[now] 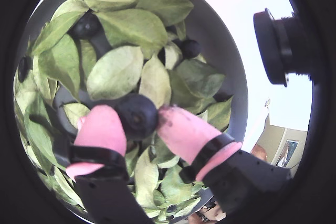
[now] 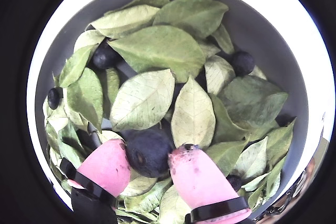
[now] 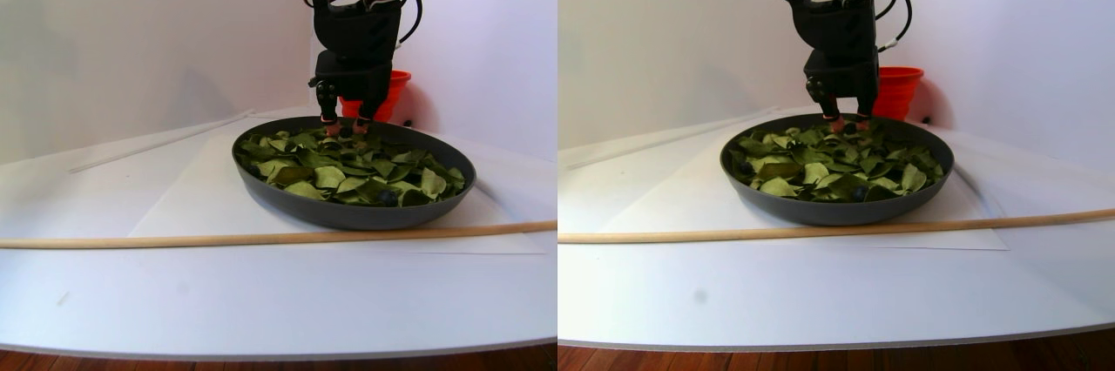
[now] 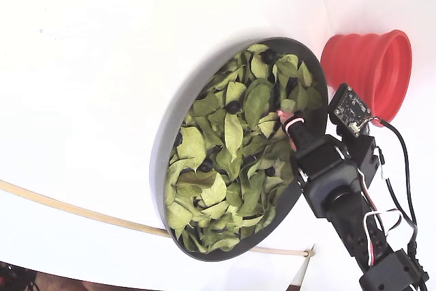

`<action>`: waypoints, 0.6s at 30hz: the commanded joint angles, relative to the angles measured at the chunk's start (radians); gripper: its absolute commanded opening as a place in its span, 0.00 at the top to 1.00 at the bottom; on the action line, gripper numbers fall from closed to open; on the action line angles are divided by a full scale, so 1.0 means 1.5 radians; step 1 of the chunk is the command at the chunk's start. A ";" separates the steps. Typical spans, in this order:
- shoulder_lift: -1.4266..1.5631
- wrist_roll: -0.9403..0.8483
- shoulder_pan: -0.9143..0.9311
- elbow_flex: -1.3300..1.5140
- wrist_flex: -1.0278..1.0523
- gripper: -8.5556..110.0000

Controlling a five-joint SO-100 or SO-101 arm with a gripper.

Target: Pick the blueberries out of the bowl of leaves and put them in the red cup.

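A dark blue-black blueberry [image 2: 147,152], round with a dull skin, sits pinched between the two pink fingertips [image 2: 198,179] of the hand [image 1: 137,121], which is closed on it just above the leaves [image 2: 157,51]. The leaves are oval, light to mid green, curled, with plain midribs, and they cover the floor of the dark grey bowl [image 2: 252,30]. Other blueberries [image 2: 242,62] lie loose among them, apart from the held one.

In the fixed view the hand [image 4: 289,123] stands near the bowl's rim [image 4: 162,138] on the side toward the red cup [image 4: 368,69], which stands just beside the bowl on the white worktop [image 4: 82,66]. The worktop around the bowl is open.

The stereo pair view shows the hand [image 3: 346,127] reaching down from above, and a thin wooden rod [image 3: 174,239] lying across the worktop in front of the bowl. Only the wrist views show the berry in the grip.
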 commanded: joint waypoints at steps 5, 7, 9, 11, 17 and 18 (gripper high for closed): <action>0.128 -0.012 0.011 0.013 -0.011 0.81; 0.142 -0.016 0.011 0.021 -0.010 0.81; 0.150 -0.018 0.011 0.024 -0.005 0.81; 0.162 -0.020 0.012 0.027 0.001 0.81; 0.183 -0.026 0.017 0.031 0.009 0.81; 0.186 -0.028 0.018 0.031 0.009 0.81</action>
